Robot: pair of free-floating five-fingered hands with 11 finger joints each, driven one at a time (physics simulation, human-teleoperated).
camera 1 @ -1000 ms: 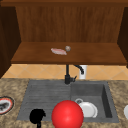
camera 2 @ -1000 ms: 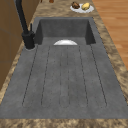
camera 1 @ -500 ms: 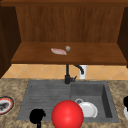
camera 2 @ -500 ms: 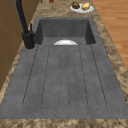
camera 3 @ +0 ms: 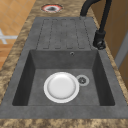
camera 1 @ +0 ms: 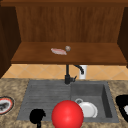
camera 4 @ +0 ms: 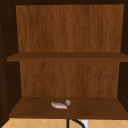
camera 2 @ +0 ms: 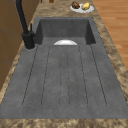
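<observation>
Only our right hand has moved since the earlier frames, in from the picture's right edge: our left hand and every object sit where they were. Starting from the red ball, we see it in the front view at the near edge of the sink, over the line where the ribbed draining board meets the basin; we cannot tell whether it rests there or hangs above it. Our left hand hovers just beside the ball on its left, over the draining board, and our right hand is well apart at the picture's right edge, over the countertop. For both hands we cannot tell whether they are clenched, released or grasping anything. Behind the ball, a white plate lies flat in the basin next to the drain, with the black faucet behind it. Farther out, a red-rimmed plate sits on the counter to the left and a plate of food on the right. On the wooden shelf above lie a pinkish item and a small grey ball. We judge the main risk to be a nudge from the left hand, which could send the round ball into the basin onto the white plate, or off the front edge. We find no brand, label or writing to read.
</observation>
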